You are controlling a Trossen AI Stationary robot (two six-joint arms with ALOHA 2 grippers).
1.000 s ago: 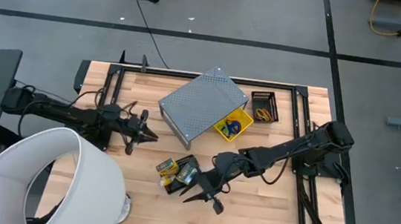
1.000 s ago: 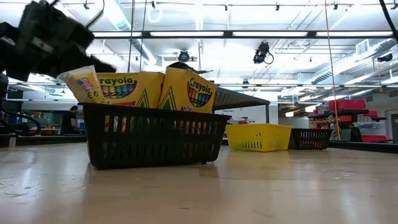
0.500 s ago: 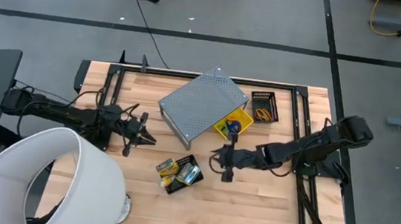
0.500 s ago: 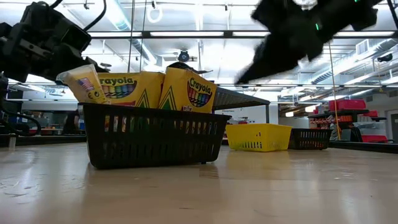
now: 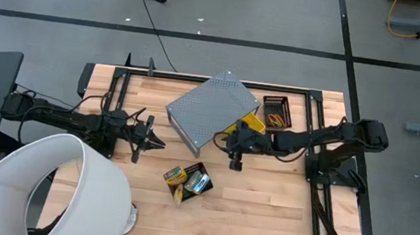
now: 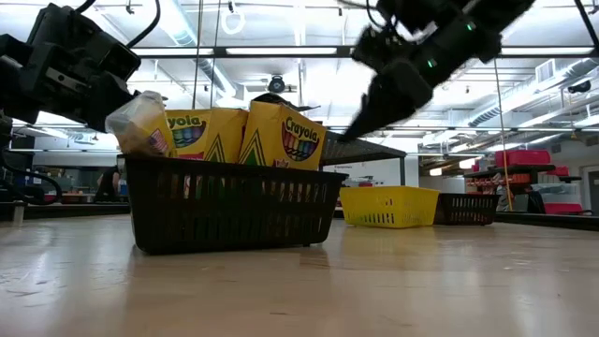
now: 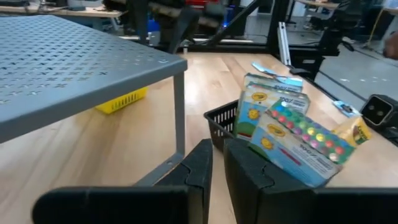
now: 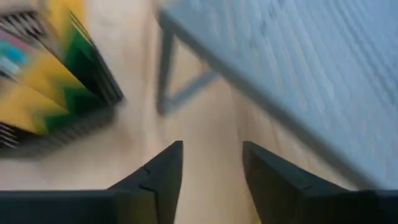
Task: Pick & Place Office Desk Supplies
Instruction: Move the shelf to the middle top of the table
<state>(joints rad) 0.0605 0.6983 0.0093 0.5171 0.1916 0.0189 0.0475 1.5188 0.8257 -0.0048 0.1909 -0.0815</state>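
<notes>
The right gripper, jaws parted and empty, hung beside the small yellow plastic bin; the left gripper, nearly clenched, waited apart.

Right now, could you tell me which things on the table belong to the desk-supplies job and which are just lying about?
Part of the job:
- crayon boxes standing in the black basket
- small packet in that basket
- yellow bin
- small black tray with elastic loops
- grey perforated shelf

Just lying about:
- big white cylinder
</notes>
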